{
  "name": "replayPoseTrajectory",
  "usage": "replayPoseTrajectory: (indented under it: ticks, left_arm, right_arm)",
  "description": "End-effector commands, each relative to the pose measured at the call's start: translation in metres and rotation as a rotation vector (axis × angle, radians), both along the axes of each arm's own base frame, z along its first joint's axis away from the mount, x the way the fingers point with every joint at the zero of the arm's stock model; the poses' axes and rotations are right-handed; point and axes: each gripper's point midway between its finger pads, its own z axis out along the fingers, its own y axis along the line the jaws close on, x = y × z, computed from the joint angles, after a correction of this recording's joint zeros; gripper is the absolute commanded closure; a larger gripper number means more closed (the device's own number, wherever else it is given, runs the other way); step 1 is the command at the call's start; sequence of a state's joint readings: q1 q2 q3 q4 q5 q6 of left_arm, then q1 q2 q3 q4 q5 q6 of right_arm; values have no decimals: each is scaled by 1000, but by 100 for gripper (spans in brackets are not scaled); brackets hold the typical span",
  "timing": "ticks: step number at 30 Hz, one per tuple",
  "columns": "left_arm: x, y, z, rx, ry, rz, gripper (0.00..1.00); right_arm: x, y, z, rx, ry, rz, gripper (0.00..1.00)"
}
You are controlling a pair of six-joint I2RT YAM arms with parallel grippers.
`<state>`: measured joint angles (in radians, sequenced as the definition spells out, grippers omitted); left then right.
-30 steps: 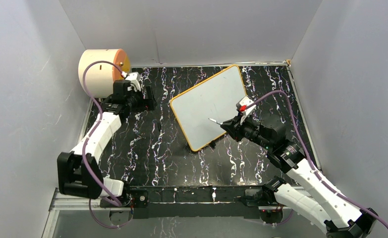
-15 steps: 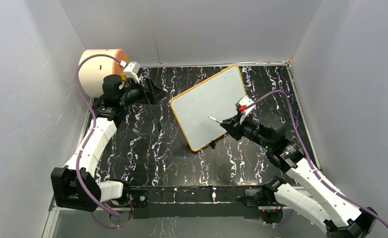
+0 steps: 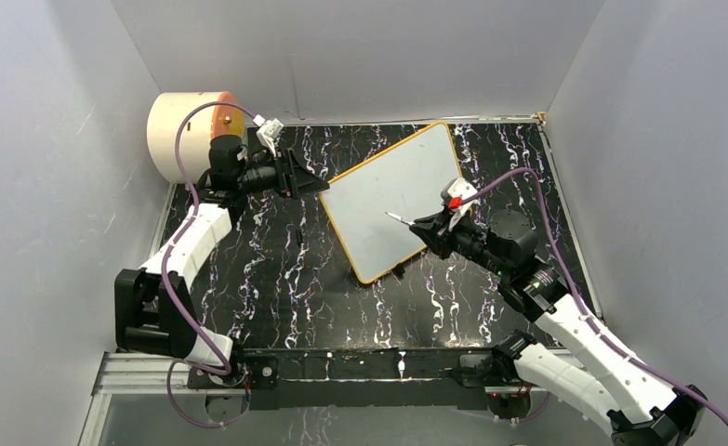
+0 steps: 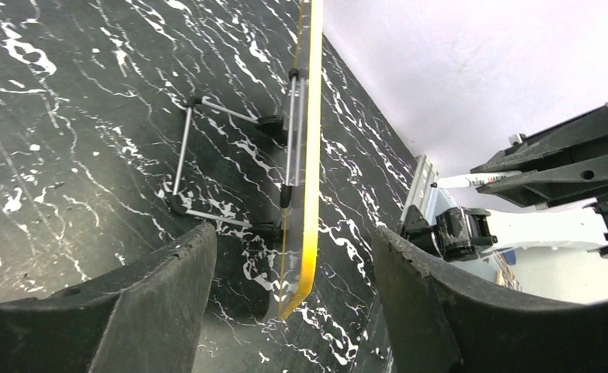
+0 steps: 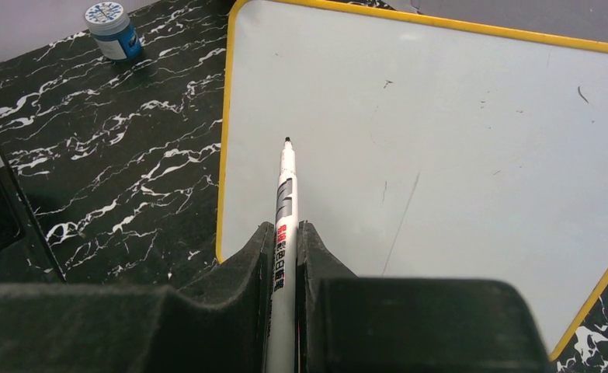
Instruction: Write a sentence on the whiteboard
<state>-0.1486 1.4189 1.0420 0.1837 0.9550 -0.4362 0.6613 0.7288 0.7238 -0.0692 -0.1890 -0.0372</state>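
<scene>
Cream-coloured with an orange face, a cylinder [image 3: 185,130] lies on its side well to the left of the whiteboard [image 3: 392,190]. Between the two, the left arm reaches toward the whiteboard's left corner, and the left gripper [image 3: 309,182] hangs just beside that corner. In the left wrist view the left gripper [image 4: 293,245] is spread wide. Its two dark fingers [image 4: 168,280] stand one on each side of the whiteboard's yellow edge [image 4: 312,155] and touch nothing.

The whiteboard stands tilted on the black marbled table [image 3: 267,269], its white face turned toward the right arm. A thin wire stand [image 4: 207,163] with small black feet props it from behind. The face carries only a few faint short strokes, and no letters can be made out.

Right of the whiteboard's middle, a white marker [image 3: 399,219] points its dark tip at the white face. From the left wrist camera the tip looks to be short of the surface. The right gripper [image 3: 427,227] is clamped on the marker's barrel; in the right wrist view its fingers [image 5: 246,256] press against both sides of the marker [image 5: 286,202], with the whiteboard [image 5: 440,155] filling the scene behind. In that same view a small blue jar [image 5: 114,21] stands on the table beyond the whiteboard's framed edge.
</scene>
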Motion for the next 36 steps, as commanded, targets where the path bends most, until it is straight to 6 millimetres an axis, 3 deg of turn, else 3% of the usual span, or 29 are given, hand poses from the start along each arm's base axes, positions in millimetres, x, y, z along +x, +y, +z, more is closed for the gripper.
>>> replayPoseTrajectory:
  ticks: [1,12,19,25,28,36]
  left_arm:
    - [-14,-13,15,-48,-49,-130,32]
    - [-10,-21,-4,-2,-27,-199,61]
    - [-4,-22,-5,39,-46,-234,88]
    - [1,-24,-5,61,-55,-293,92]
    - [1,-23,-9,78,-68,-304,99]
    - [0,-18,-22,133,-71,-288,100]
  right_arm:
    - [3,6,35,59,-107,25,100]
    - [8,11,38,44,-131,41,100]
    - [12,17,36,27,-143,59,100]
    - [21,23,38,14,-150,59,100]
    - [25,26,40,13,-156,55,100]
    - [32,40,40,-26,-162,49,100]
